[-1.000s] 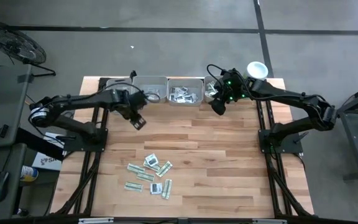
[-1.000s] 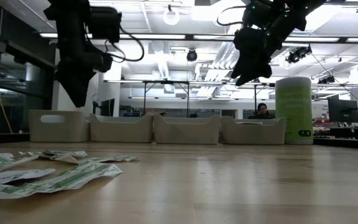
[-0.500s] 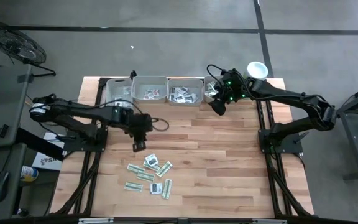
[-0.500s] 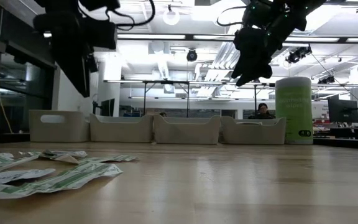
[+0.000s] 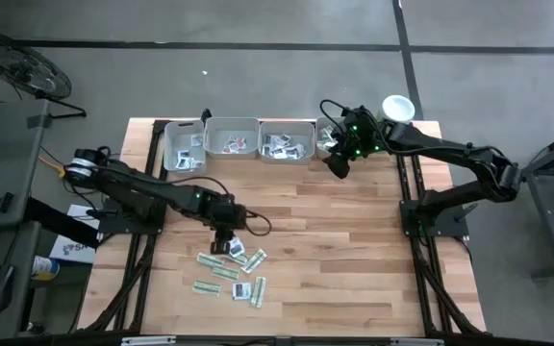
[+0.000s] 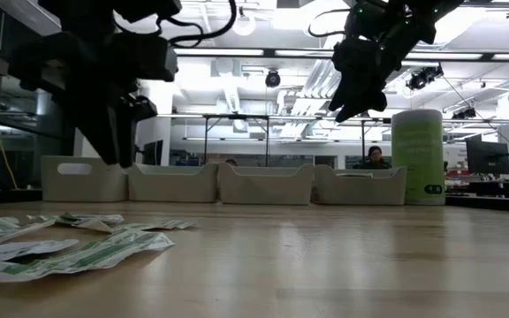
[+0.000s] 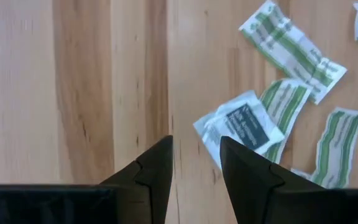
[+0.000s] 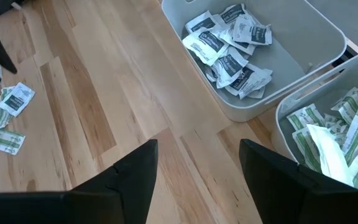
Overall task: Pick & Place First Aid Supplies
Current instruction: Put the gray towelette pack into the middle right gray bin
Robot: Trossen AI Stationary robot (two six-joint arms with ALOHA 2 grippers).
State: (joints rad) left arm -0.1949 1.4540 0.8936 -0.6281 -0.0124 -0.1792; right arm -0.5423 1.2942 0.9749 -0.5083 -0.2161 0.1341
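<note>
The left end effector (image 5: pixel 221 237) is positioned above the wooden surface (image 5: pixel 354 250), at the upper edge of the loose cluster of first aid supplies (image 5: pixel 231 271). In the left wrist view its two dark fingers (image 7: pixel 156 168) stand apart with a narrow gap of bare wood between them; nothing is held. A squarish white sachet with a dark mark (image 7: pixel 244 122) lies just beside one fingertip, partly overlapping a green-striped strip (image 7: pixel 286 106). Further striped strips (image 7: pixel 289 50) lie flat nearby.

The loose supplies rest on the surface toward its near, left-of-centre area. In the low view they appear as flat green-and-white strips (image 6: pixel 87 252) at the near left edge, with the left end effector (image 6: pixel 113 132) suspended above the surface.

The right end effector (image 5: pixel 338 163) is raised near the far right of the surface, beside the row of grey trays (image 5: pixel 240 126). Its fingers (image 8: pixel 126 177) are partly open and empty. The right wrist view shows one tray (image 8: pixel 319 28) containing white sachets with dark marks (image 8: pixel 229 50) and an adjacent tray (image 8: pixel 284 134) containing green-striped strips (image 8: pixel 347 118).

A pale green cylinder tub with a white lid (image 6: pixel 428 156) stands at the far right corner.
</note>
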